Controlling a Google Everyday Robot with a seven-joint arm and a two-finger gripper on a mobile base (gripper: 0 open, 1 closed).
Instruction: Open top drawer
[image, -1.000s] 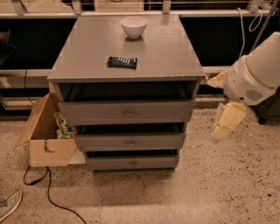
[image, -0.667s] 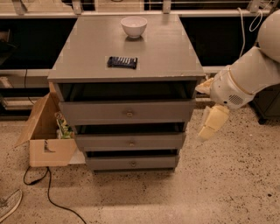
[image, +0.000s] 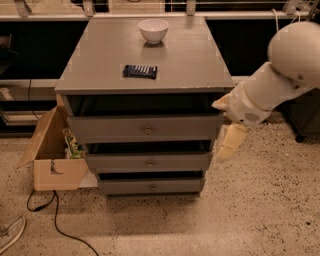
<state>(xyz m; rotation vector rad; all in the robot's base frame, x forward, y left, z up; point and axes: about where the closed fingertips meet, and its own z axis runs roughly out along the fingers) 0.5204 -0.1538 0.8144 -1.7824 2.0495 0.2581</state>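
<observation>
The top drawer (image: 145, 128) is a wide grey drawer with one small round metal knob (image: 148, 131) at its centre. Its front stands out from the cabinet, with a dark gap above it under the cabinet top (image: 145, 50). My gripper (image: 226, 137) hangs at the drawer's right end, just off the front corner, with cream fingers (image: 231, 142) pointing down. My white arm (image: 280, 70) reaches in from the upper right. The gripper is to the right of the knob and apart from it.
Two narrower grey drawers (image: 149, 162) (image: 151, 186) sit below, each partly out. A white bowl (image: 153, 30) and a dark flat object (image: 140, 71) lie on the cabinet top. An open cardboard box (image: 55, 150) stands at the left. A black cable (image: 55, 220) runs on the speckled floor.
My arm and gripper have moved left, from clear of the cabinet to right beside the top drawer's right end. The drawers have not moved.
</observation>
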